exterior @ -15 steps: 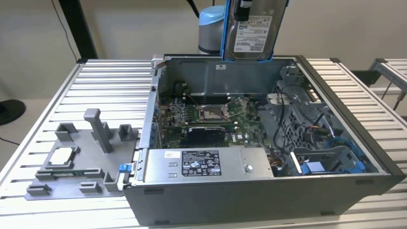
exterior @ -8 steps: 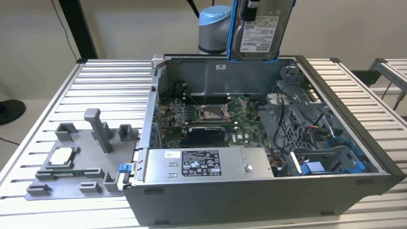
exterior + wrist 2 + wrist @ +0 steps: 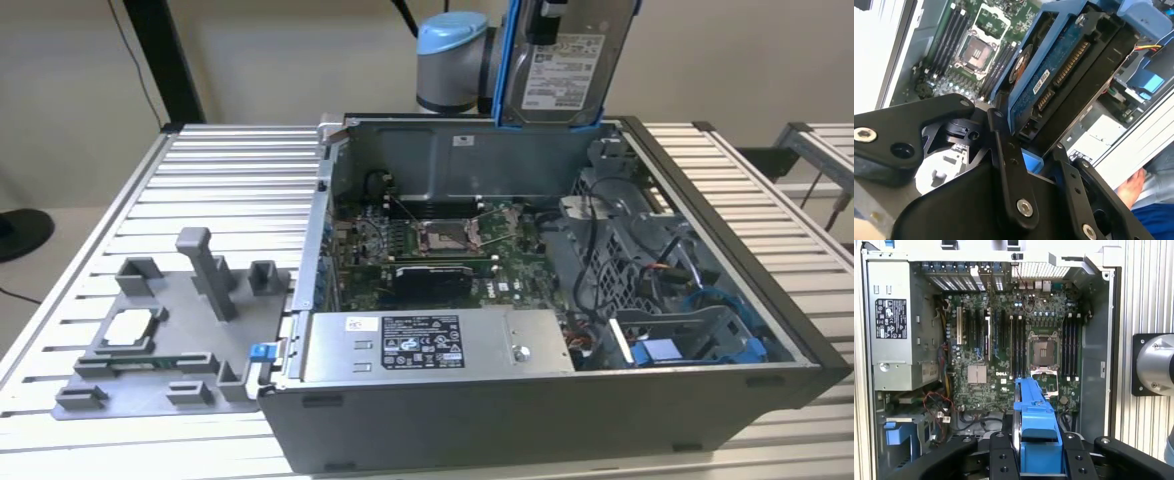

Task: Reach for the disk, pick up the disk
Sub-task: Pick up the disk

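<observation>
The disk [image 3: 571,70] hangs upright above the back wall of the open computer case [image 3: 534,420], its white label facing the exterior view and its blue bracket along the edge. My gripper [image 3: 1035,436] is shut on it. In the first wrist view the blue bracket of the disk [image 3: 1036,425] sits between the two black fingers [image 3: 1001,457]. In the second wrist view the disk [image 3: 1064,75] shows its blue circuit board and connector, clamped in my gripper [image 3: 1028,131].
Under the disk lies the motherboard [image 3: 1004,340] with its socket [image 3: 1043,350]. A long grey power supply box [image 3: 434,345] fills the case's near side. A grey fixture [image 3: 174,330] with a small silver chip [image 3: 131,325] sits at the exterior view's left. A person's hand [image 3: 1129,190] is beside the case.
</observation>
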`<act>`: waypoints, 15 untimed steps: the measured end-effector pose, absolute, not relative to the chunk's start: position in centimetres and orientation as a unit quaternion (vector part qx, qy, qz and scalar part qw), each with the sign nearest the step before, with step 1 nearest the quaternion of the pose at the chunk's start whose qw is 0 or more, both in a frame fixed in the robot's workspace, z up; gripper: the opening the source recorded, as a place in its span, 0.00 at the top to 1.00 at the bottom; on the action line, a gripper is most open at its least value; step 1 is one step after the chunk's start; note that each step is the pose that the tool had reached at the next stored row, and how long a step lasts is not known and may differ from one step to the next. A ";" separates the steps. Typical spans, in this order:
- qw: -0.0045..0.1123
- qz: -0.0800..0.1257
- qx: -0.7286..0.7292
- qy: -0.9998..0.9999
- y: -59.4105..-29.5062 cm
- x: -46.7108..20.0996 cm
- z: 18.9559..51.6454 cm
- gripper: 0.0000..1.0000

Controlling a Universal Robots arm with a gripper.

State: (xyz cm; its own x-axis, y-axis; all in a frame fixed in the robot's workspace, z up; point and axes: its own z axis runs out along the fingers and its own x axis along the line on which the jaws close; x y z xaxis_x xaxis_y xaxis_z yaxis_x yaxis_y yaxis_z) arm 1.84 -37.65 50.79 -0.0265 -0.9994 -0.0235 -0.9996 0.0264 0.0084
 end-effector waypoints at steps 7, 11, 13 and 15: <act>0.005 0.011 -0.698 0.716 -37.6 2.7 50.8 1.00; 0.005 0.011 -0.698 0.716 -37.7 2.7 50.8 1.00; 0.005 0.012 -0.698 0.716 -37.7 2.7 50.8 1.00; 0.005 0.012 -0.698 0.716 -37.7 2.7 50.8 1.00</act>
State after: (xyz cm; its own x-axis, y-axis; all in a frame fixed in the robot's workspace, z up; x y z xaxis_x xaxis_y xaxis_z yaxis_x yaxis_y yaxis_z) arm 2.69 -37.65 50.79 -0.0266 -0.9994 -0.0234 -0.9996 0.0264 0.0096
